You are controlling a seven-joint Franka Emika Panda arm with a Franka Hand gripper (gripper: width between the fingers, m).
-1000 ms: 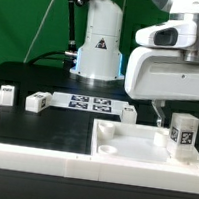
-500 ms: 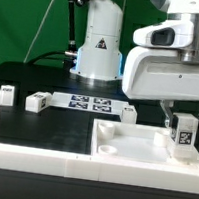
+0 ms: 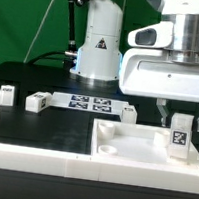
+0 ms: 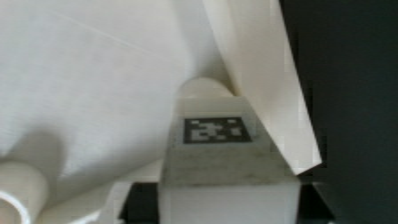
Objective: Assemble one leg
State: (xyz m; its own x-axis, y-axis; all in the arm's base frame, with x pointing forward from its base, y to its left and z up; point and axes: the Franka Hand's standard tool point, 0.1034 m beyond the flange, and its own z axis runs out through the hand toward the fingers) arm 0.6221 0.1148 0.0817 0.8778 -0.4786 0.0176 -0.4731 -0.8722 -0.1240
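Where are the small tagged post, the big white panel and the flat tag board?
Small white plastic post (image 3: 180,136): exterior view, tagged face.
Wide white square plastic panel (image 3: 141,151): exterior view, bare top.
Thin white marker board (image 3: 90,103): exterior view, middle.

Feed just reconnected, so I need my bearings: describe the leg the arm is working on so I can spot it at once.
Start at the wide white panel at the exterior view's right front. Over its right-hand corner, the leg is upright between the fingers of the gripper. The other three legs sit loose on the black table behind; only this one is over the panel and gripped.
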